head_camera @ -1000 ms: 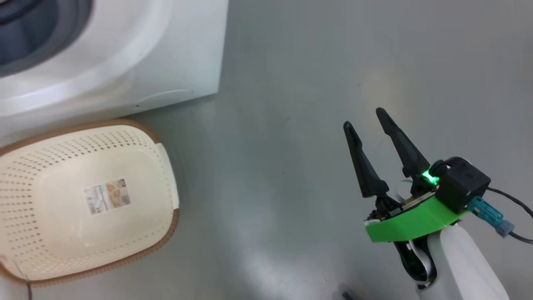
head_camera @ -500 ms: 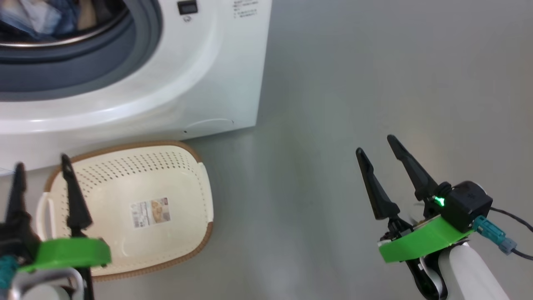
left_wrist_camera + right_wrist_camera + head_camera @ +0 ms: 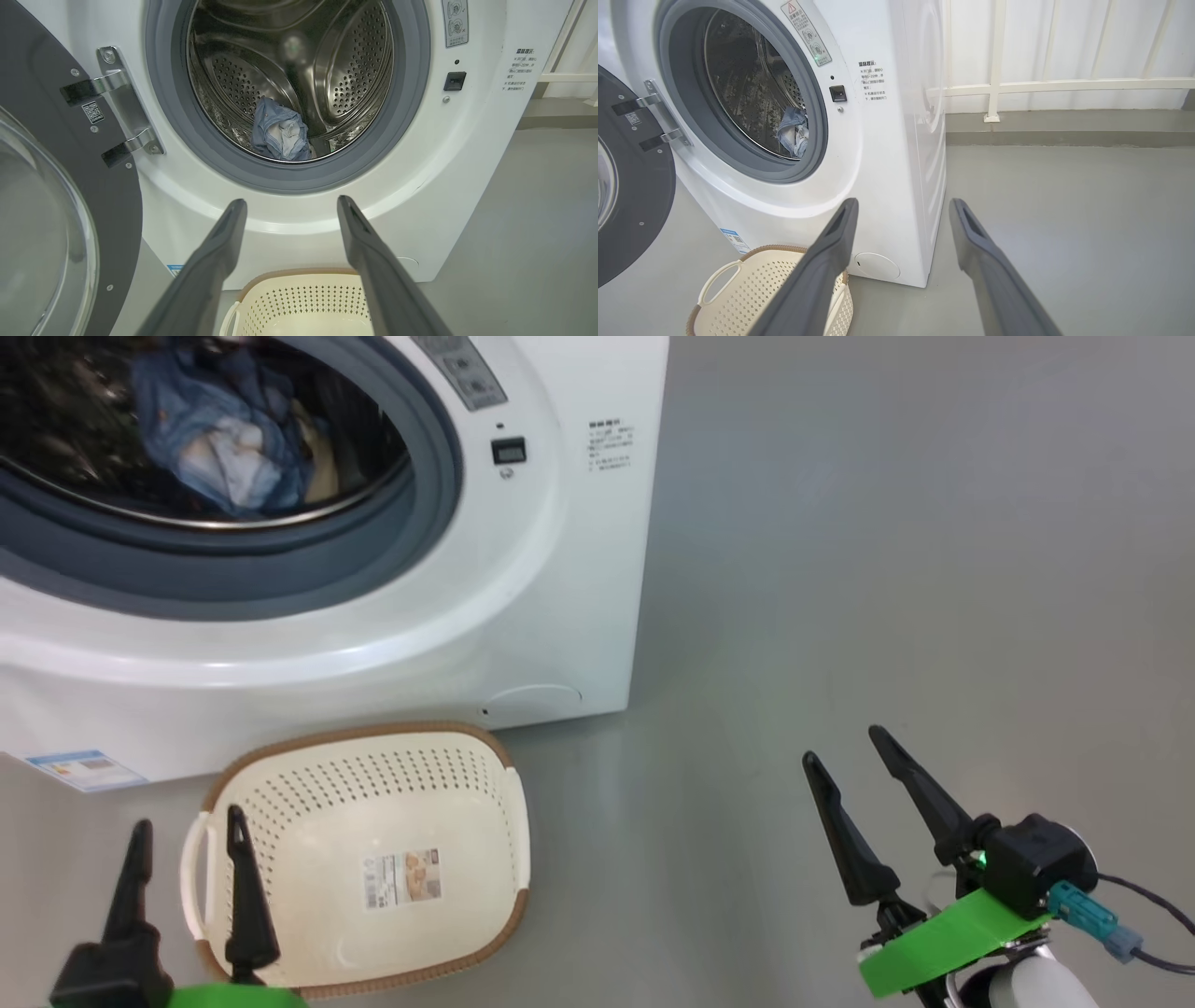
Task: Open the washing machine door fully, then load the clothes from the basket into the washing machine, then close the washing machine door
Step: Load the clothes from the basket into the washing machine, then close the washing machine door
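Observation:
The white washing machine (image 3: 579, 569) stands with its drum open. The clothes (image 3: 224, 439), a blue and pale bundle, lie inside the steel drum, as the left wrist view (image 3: 280, 137) and the right wrist view (image 3: 794, 133) also show. The washing machine door (image 3: 56, 186) is swung wide to the left on its metal hinge. On the floor in front sits the cream basket (image 3: 355, 735), holding just a paper label. My left gripper (image 3: 188, 819) hangs open over the basket's left handle. My right gripper (image 3: 841, 745) is open above bare floor, right of the washer.
Grey floor spreads to the right of the machine. A white railing (image 3: 994, 84) and a low kerb run along the back wall. A blue sticker (image 3: 79, 767) marks the washer's lower left front.
The head camera has swung up and left, so more of the drum and the whole basket show. The left gripper has come into view. Both grippers stay open.

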Motion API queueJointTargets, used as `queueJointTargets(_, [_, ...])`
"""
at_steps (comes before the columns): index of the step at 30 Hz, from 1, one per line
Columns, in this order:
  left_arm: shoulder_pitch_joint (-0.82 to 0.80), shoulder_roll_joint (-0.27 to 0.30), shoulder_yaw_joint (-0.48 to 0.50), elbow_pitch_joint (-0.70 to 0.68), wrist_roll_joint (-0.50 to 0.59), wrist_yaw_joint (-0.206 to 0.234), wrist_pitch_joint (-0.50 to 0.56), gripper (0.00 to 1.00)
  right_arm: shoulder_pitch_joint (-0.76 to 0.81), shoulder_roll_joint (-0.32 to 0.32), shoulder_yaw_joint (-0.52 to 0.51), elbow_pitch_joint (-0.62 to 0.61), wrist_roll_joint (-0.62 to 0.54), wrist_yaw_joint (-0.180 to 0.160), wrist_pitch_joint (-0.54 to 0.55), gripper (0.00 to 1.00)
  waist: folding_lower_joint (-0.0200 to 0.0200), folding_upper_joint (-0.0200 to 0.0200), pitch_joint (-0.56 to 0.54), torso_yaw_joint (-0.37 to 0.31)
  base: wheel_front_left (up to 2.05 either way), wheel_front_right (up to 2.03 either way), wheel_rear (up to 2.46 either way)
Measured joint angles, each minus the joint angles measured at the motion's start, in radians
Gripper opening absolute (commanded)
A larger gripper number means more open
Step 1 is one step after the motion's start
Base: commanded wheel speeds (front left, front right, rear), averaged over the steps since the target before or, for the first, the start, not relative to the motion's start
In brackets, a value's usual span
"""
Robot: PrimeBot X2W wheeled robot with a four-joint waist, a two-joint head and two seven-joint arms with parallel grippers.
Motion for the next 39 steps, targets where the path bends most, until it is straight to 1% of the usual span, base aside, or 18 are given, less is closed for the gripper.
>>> queueJointTargets(5, [0.038,0.001,-0.017,-0.003,0.000,-0.002,0.000,1.00,0.041,0.000,-0.010,-0.015,-0.016,0.000,0.018,1.00,0.0000,0.0000,-0.053,0.014,0.00,0.00,0.00])
queueJointTargets(9, [0.055,0.000,-0.035,-0.006,-0.002,-0.020,0.000,1.00,0.072,0.001,-0.014,-0.032,-0.017,0.000,0.036,1.00,0.0000,0.0000,-0.090,0.022,0.00,0.00,0.00])
queueJointTargets(17, [0.065,0.000,-0.050,-0.006,-0.002,-0.038,-0.001,1.00,0.101,0.006,-0.027,-0.067,-0.025,0.000,0.053,1.00,0.0000,0.0000,-0.129,0.028,0.00,0.00,0.00])
queueJointTargets(29, [0.088,0.000,-0.054,-0.001,-0.009,-0.044,-0.005,1.00,0.155,0.020,-0.045,-0.090,-0.029,0.000,0.080,1.00,0.0000,0.0000,-0.184,0.023,0.00,0.00,0.00])
queueJointTargets(39, [0.105,0.001,-0.060,0.006,-0.009,-0.044,-0.006,1.00,0.178,0.026,-0.051,-0.105,-0.034,0.000,0.096,1.00,0.0000,0.0000,-0.214,0.032,0.00,0.00,0.00])
